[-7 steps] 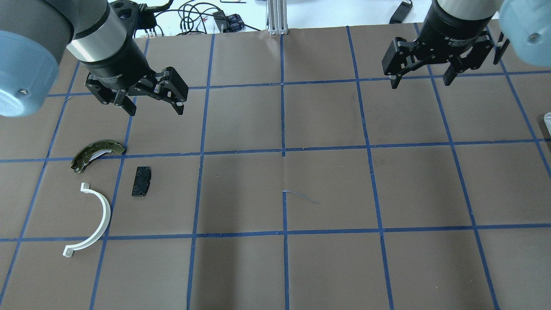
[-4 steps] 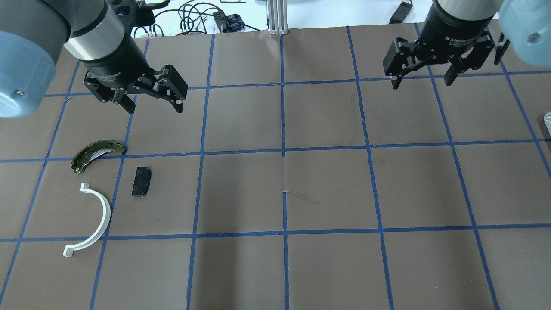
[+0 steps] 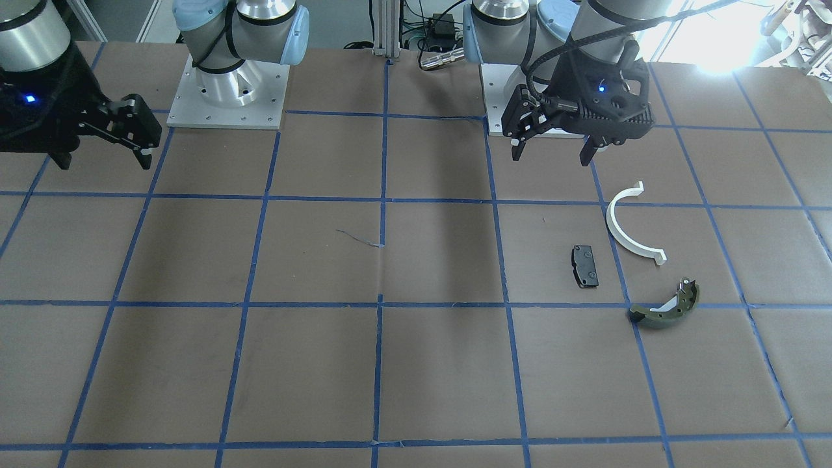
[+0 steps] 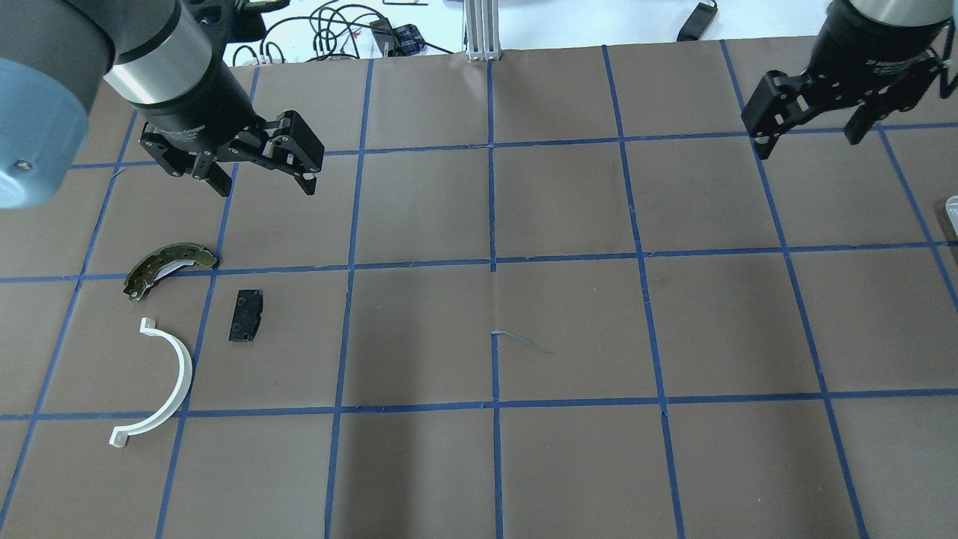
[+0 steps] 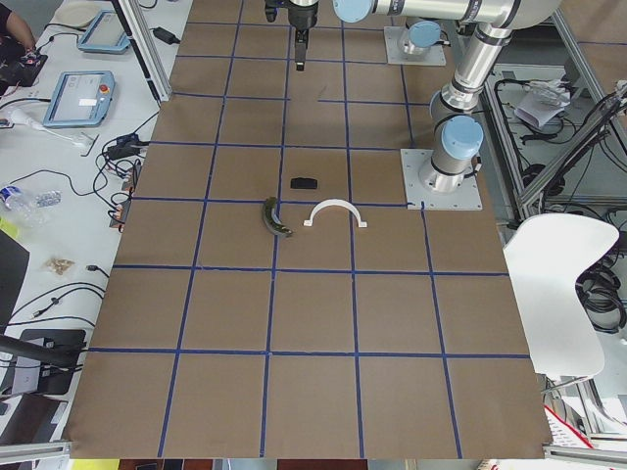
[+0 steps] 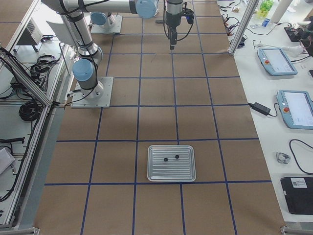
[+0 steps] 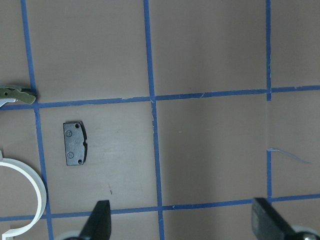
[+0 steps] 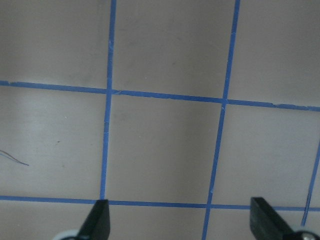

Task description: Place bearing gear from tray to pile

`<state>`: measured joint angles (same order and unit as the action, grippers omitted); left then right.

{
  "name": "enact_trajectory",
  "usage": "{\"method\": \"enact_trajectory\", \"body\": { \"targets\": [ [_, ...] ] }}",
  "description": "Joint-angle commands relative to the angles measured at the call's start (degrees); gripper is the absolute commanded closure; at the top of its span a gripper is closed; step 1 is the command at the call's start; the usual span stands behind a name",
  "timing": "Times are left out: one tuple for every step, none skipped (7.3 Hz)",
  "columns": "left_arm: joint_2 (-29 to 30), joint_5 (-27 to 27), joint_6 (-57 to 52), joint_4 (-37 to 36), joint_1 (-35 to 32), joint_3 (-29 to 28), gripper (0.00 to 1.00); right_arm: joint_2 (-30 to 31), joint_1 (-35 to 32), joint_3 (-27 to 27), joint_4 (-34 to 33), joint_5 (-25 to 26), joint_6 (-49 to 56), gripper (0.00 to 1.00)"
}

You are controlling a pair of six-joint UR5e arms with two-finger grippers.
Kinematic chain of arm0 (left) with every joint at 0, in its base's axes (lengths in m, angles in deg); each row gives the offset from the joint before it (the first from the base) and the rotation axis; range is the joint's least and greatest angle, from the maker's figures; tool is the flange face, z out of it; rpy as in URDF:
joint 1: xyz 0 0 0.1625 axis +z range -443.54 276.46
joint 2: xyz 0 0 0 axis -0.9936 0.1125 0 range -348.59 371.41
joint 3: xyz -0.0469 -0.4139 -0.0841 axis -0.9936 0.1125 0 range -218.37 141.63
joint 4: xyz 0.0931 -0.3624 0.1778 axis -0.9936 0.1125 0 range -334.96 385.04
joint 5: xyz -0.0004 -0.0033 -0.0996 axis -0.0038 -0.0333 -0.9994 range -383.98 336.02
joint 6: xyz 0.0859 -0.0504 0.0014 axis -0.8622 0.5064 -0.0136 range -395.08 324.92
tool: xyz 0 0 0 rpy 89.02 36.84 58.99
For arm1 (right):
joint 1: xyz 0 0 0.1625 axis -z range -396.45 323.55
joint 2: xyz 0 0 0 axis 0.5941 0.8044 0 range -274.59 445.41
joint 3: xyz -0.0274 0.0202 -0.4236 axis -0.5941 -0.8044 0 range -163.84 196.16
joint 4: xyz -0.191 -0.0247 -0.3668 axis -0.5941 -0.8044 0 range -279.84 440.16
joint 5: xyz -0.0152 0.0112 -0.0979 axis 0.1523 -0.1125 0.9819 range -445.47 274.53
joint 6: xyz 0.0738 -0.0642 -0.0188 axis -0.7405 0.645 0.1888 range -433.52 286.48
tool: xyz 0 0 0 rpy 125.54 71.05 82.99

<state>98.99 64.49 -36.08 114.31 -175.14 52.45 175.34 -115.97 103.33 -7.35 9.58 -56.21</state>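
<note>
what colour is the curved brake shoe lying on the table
Olive-green brake shoe with a white inner lining, clearest in the overhead exterior view.

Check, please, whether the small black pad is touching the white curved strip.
Apart. The overhead view shows the black pad and the white strip lying separately, with a plain gap of bare table between them.

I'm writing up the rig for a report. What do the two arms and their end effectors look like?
Left arm and right arm: grey, silver wrist rings, light-blue joint caps. Left end effector and right end effector: black, two-fingered, white lettering. A black cable runs down the left arm.
</note>
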Motion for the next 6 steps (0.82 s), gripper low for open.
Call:
{"method": "enact_trajectory", "body": {
  "targets": [
    [-0.04, -0.31, 0.55, -0.06, -0.33, 0.06, 0.00, -0.11, 10.38, 0.02, -0.03, -0.91, 14.18, 0.00],
    [-0.21, -0.14, 0.03, 0.03, -0.33, 0.23, 0.00, -0.55, 16.27, 0.28, -0.29, -1.01, 20.85, 0.00],
    [-0.30, -0.05, 0.03, 0.03, -0.16, 0.23, 0.00, -2.81, 21.98, 0.37, -0.98, -1.18, 28.23, 0.00],
    [-0.21, 0.04, 0.03, 0.03, -0.24, 0.23, 0.00, -6.32, 28.04, 0.37, -5.78, -1.36, 34.30, 0.00],
    [-0.47, 0.22, -0.06, 0.29, -0.25, 0.32, 0.00, -10.18, 32.63, 0.37, -12.00, -2.75, 42.11, 0.00],
    [-0.48, 0.13, -0.06, 0.12, 0.02, 0.76, 0.00, -14.66, 34.24, 0.28, -17.63, -2.59, 45.23, 0.00]
  ]
}}
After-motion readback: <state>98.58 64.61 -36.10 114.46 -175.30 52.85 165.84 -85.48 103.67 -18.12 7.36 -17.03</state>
